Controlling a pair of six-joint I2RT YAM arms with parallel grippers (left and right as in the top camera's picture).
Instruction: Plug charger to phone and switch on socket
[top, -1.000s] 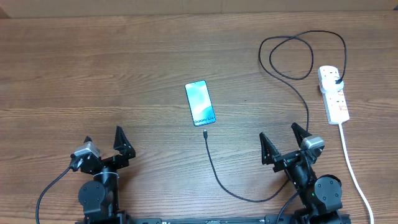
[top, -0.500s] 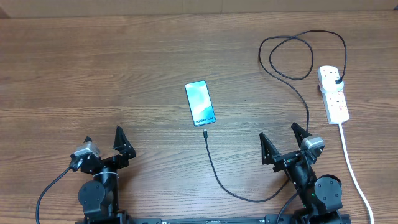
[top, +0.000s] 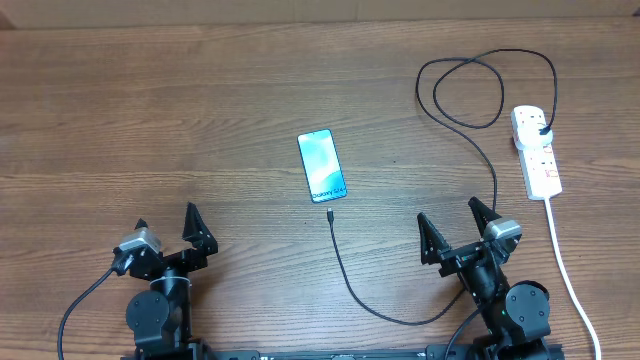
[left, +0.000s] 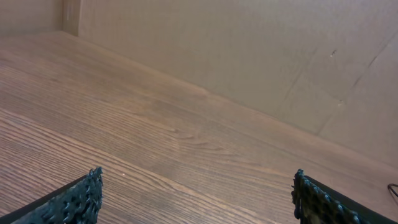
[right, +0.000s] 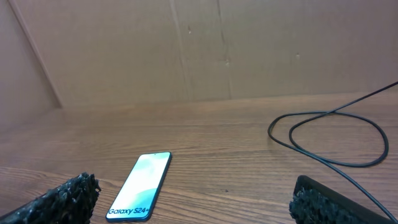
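The wooden bench (top: 150, 100) carried everything. At its near edge sat the left gripper (top: 165, 215) and right gripper (top: 447, 208), both spread apart and holding nothing. The charger (top: 494, 170) ran from the socket (top: 537, 150) at far right to just short of the central phone (top: 321, 166), not touching it.

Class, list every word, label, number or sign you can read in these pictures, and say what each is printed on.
"Galaxy S24+": on the screen of the phone, near its lower end, read in the right wrist view.
Overhead view: the same line is too small to read.
The socket: no legible marking.
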